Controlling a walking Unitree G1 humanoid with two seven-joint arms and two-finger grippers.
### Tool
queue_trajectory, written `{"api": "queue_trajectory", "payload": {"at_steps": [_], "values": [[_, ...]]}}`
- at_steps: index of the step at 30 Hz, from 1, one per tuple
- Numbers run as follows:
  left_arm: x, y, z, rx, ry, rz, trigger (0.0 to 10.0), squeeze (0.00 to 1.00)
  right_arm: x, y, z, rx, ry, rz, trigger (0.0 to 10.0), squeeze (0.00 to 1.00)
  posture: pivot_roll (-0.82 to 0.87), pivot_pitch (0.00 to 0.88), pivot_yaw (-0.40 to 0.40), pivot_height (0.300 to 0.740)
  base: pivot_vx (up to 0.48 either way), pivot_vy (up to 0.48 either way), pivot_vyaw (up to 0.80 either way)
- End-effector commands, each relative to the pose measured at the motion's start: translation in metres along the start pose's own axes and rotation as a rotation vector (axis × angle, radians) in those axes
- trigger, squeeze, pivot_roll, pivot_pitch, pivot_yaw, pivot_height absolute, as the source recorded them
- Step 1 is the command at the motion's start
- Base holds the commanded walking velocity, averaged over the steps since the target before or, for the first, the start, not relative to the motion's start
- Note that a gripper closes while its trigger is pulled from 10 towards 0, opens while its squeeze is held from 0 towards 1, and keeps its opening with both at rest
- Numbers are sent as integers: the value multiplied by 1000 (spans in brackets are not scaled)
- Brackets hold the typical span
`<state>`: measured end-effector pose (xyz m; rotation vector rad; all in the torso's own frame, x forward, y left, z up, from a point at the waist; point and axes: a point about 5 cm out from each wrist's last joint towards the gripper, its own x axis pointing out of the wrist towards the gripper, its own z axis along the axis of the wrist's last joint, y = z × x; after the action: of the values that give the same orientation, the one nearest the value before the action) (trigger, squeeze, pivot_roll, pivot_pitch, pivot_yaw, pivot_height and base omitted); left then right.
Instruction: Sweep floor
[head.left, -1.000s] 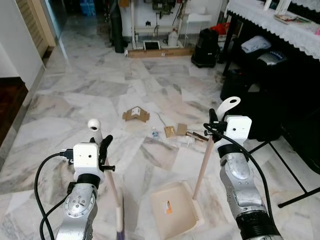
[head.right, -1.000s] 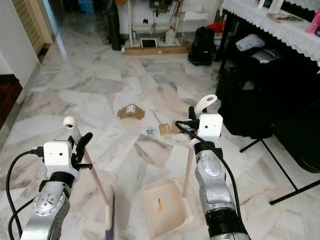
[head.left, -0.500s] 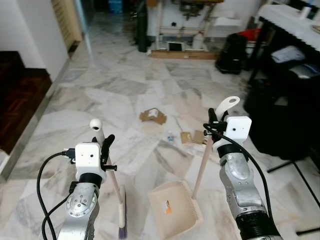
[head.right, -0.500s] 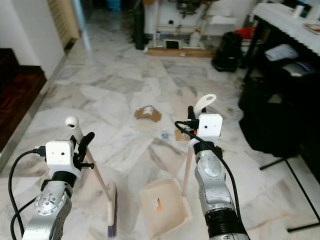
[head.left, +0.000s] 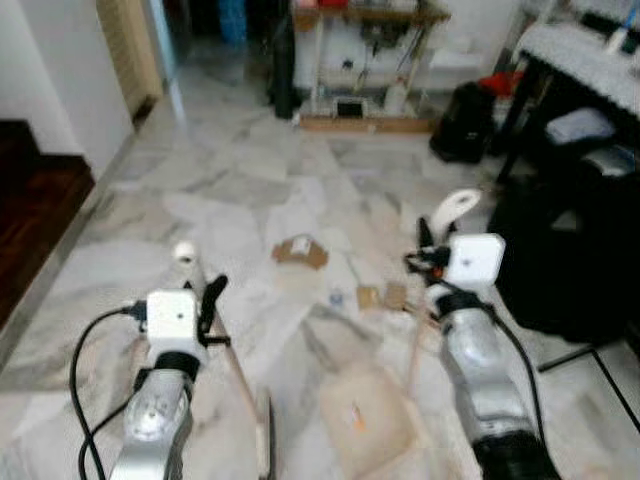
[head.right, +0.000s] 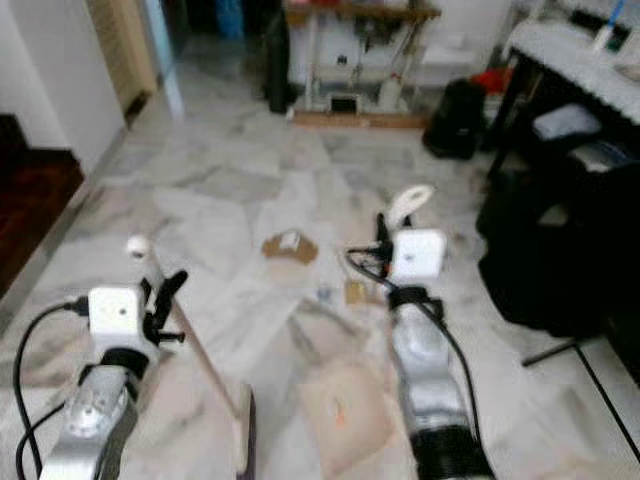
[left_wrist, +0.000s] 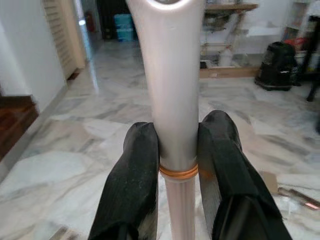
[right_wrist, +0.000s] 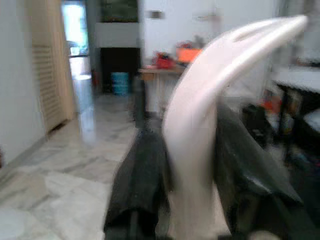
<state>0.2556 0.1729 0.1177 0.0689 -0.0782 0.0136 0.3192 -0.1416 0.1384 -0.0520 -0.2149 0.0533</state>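
Left gripper (left_wrist: 177, 150) clamps the broom handle (left_wrist: 172, 90), right gripper (right_wrist: 192, 170) grips the dustpan handle (right_wrist: 210, 85), cardboard scraps (head.left: 301, 251) on the floor (head.left: 240, 190) ahead of both

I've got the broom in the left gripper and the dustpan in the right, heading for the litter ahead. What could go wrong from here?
1. The views are blurred from walking, so the cardboard scraps and smaller bits are hard to place; a stroke could miss.
2. The dustpan rides low on its handle; it may push litter away.
3. The black bag and stand leg lie close by the right gripper, likely snags.
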Motion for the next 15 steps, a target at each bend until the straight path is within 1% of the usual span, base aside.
{"api": "queue_trajectory", "payload": {"at_steps": [1, 3, 5, 7, 12, 15], "values": [[3, -4, 8, 10, -40, -16, 10000, 0, 2, -9, 9, -29, -41, -19, 10000, 0, -67, 0, -11, 740, 341, 0, 0], [3, -4, 8, 12, -40, -15, 10000, 0, 1, -8, 10, -49, -44, -1, 10000, 0, -66, 0, -12, 740, 341, 0, 597], [3, -5, 7, 12, -39, -15, 10000, 0, 1, -7, 10, -49, -45, 4, 10000, 0, -69, 0, -15, 740, 341, 0, 788], [2, -5, 7, 13, -38, -16, 10000, 0, 1, -6, 10, -40, -45, -1, 10000, 0, -74, 0, -13, 740, 341, 0, 513], [0, -4, 5, 14, -32, -18, 10000, 0, 2, -8, 12, -21, -52, -10, 10000, 0, -74, 0, -15, 740, 340, 0, 0], [1, -3, 6, 15, -35, -13, 10000, 0, 1, -8, 11, -31, -48, -5, 10000, 0, -72, 0, -16, 740, 342, 0, 0]]}}
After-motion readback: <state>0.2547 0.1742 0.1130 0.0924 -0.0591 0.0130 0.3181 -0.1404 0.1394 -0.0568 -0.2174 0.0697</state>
